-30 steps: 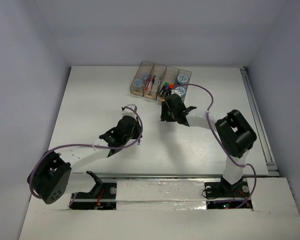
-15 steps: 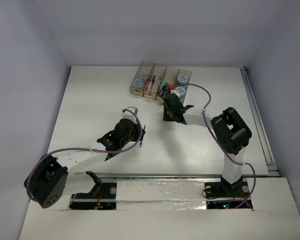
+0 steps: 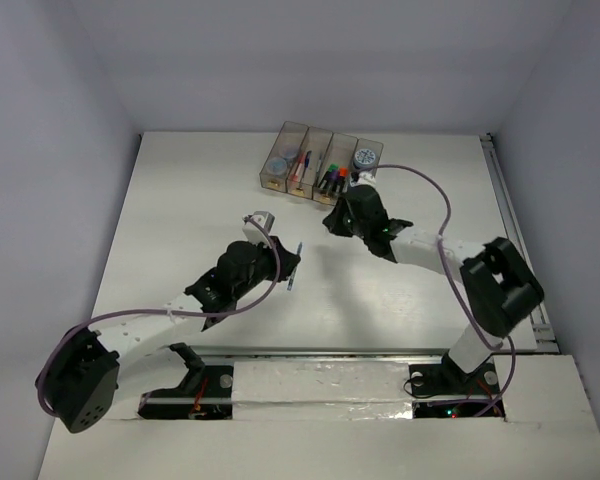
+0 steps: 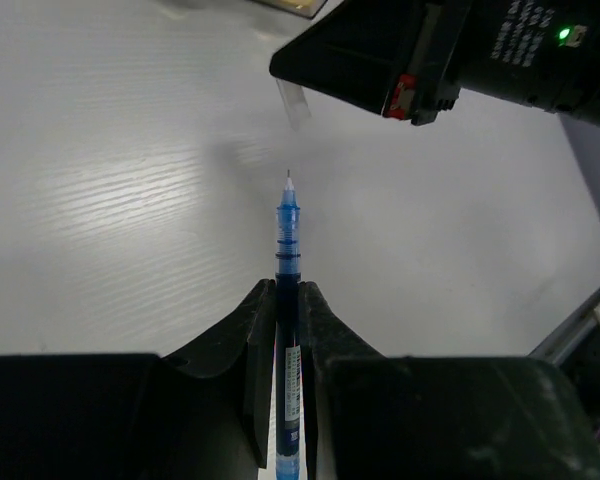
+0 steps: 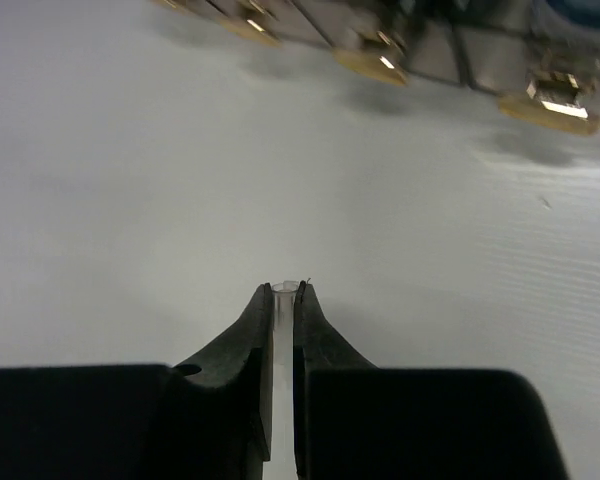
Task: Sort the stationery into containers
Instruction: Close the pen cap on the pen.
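Note:
My left gripper (image 4: pixel 287 290) is shut on a thin blue pen (image 4: pixel 287 230), whose bare tip points forward over the white table. In the top view the left gripper (image 3: pixel 282 262) and pen (image 3: pixel 296 266) sit mid-table. My right gripper (image 5: pixel 285 290) is shut on a clear pen cap (image 5: pixel 285 330). It hovers in front of the containers (image 3: pixel 320 165), as the top view of the right gripper (image 3: pixel 334 221) shows. The cap (image 4: pixel 293 103) hangs just ahead of the pen tip. The bins hold blue-grey rolls (image 3: pixel 278 163), pens (image 3: pixel 302 163) and highlighters (image 3: pixel 332 176).
The four bins stand at the back centre of the table (image 3: pixel 180 210), their tan end pieces (image 5: pixel 552 105) facing my right gripper. A purple cable (image 3: pixel 420 185) loops over the right arm. A rail (image 3: pixel 515 240) runs along the table's right edge.
My left gripper has moved right and forward with the blue pen. The right arm's elbow has swung out to the right, and its gripper has shifted slightly towards the bins.

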{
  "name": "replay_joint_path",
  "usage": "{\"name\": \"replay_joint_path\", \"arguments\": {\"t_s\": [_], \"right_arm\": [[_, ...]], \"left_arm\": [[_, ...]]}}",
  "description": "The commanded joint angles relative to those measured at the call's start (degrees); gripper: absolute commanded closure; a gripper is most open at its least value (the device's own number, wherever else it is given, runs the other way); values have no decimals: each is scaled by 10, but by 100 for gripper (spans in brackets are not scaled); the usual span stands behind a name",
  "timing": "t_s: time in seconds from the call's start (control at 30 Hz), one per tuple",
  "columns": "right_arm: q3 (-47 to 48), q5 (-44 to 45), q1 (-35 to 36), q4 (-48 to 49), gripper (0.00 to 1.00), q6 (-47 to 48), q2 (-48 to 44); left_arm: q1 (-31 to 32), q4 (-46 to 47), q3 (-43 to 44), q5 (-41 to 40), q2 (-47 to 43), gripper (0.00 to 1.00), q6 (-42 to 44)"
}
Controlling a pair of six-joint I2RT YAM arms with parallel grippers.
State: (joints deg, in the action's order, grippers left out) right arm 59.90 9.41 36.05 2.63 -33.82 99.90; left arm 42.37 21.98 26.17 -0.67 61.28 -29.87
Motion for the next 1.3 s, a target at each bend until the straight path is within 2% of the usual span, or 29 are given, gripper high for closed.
{"name": "replay_joint_path", "arguments": {"t_s": [0.0, 0.17, 0.47, 0.83, 1.27], "right_arm": [[-38, -47, 0, 203, 100, -88, -94], [-94, -55, 0, 305, 100, -177, -165], [-147, -50, 16, 359, 100, -208, -211], [-151, -64, 38, 372, 100, -213, -186], [-146, -41, 74, 376, 100, -201, -159]], "left_arm": [[13, 86, -7, 28, -36, 100, 1], [13, 107, -2, 28, -55, 100, 8], [13, 118, 13, 42, -46, 100, 7], [13, 107, 29, 37, -39, 100, 17], [13, 96, 34, 24, -51, 100, 24]]}}
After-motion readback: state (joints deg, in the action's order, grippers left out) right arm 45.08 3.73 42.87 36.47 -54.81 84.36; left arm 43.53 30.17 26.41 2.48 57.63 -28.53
